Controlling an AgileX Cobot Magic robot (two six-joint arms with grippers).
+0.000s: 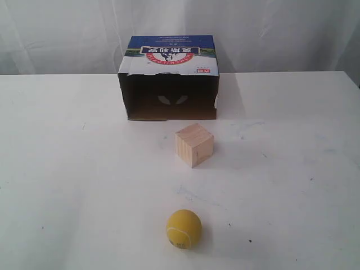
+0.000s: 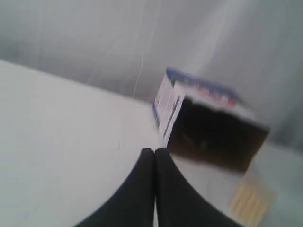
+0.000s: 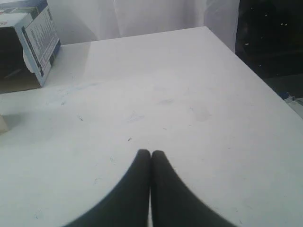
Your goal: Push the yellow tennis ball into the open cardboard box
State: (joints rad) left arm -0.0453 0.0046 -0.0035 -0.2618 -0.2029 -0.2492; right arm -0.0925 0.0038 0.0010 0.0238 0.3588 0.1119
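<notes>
The yellow tennis ball (image 1: 184,229) rests on the white table near the front edge in the exterior view. The open cardboard box (image 1: 169,79) lies at the back, its dark opening facing the ball. Neither gripper appears in the exterior view. My left gripper (image 2: 155,152) is shut with nothing in it; the blurred box (image 2: 213,127) lies ahead of it. My right gripper (image 3: 151,154) is shut and empty above bare table, with a corner of the box (image 3: 28,42) in view. The ball shows in neither wrist view.
A pale wooden cube (image 1: 194,144) stands between ball and box, roughly on the line joining them; it also shows as a blurred cube (image 2: 251,201) in the left wrist view. The table's right edge (image 3: 255,78) drops to a dark floor. White curtains hang behind.
</notes>
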